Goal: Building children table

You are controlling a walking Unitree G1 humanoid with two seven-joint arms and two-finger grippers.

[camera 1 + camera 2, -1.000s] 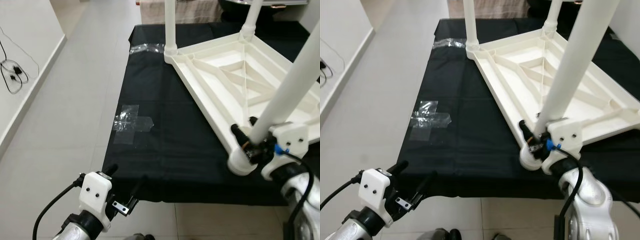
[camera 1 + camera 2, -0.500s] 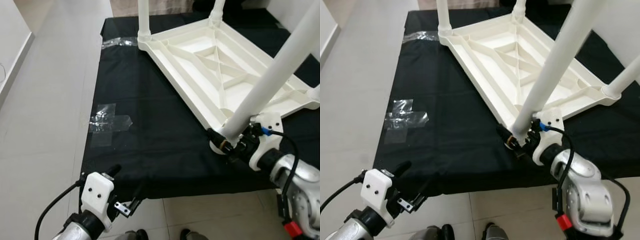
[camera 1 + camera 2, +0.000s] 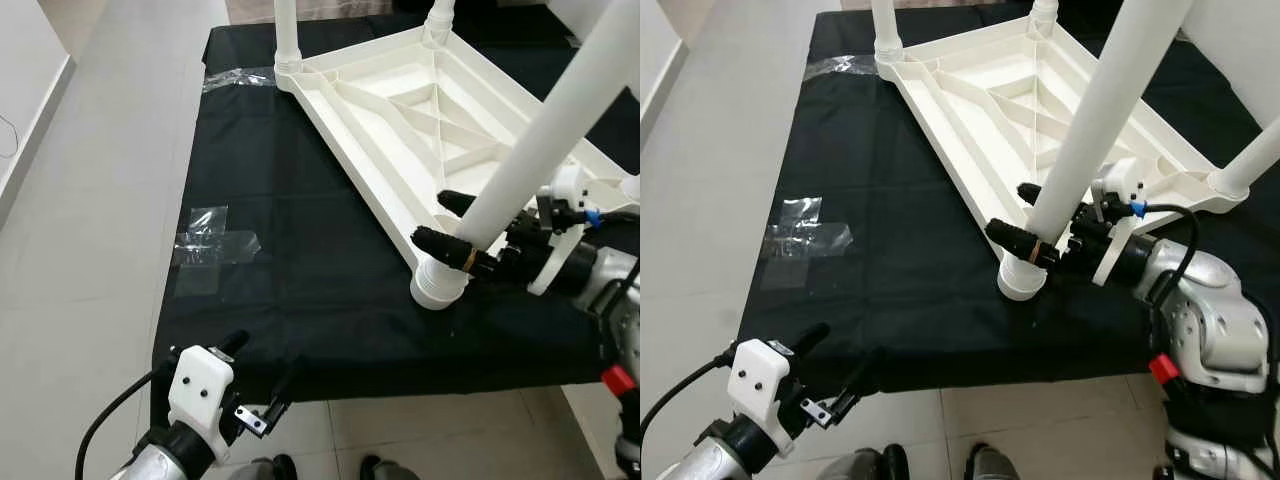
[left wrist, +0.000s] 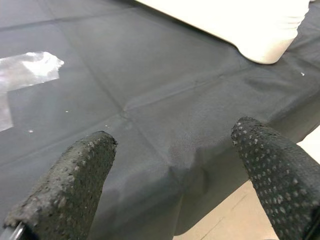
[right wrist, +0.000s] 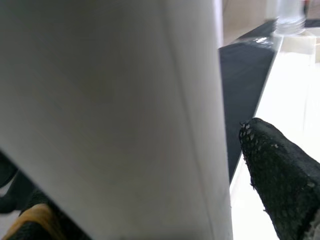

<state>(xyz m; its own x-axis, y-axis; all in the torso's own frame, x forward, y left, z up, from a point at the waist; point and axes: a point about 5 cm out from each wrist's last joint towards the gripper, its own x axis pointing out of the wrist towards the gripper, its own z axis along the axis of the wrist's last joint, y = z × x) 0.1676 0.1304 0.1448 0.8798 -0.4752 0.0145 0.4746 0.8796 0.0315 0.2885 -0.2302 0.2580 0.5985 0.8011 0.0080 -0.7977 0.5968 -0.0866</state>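
White plastic table top (image 3: pixel 440 110) is lying upside down on the black cloth (image 3: pixel 300 250) that is covering the bench; its ribbed underside is facing up, and it is occupying the far right part of the cloth.

The near leg (image 3: pixel 540 150) is now standing in the near corner socket (image 3: pixel 438 285), slanting up and toward the robot's right; a second ago its foot was already in that corner socket, and half a second ago it was there too; my judgement is that the insertion is under way, though whether the leg is fully seated cannot be told.

The right pincer (image 3: pixel 452 228) is reaching in from the right; its two fingers are lying on either side of the leg's lower end, open around it just above the socket; in the right wrist view the white tube is standing between the open fingers.

The left pincer (image 4: pixel 175 165) is hovering at the near left edge of the cloth, fingers spread wide apart, holding nothing.

Count: one table top; four legs visible, two at the far corners, one at the right corner, one at the near corner; two patches of clear tape (image 3: pixel 215 240) on the cloth.
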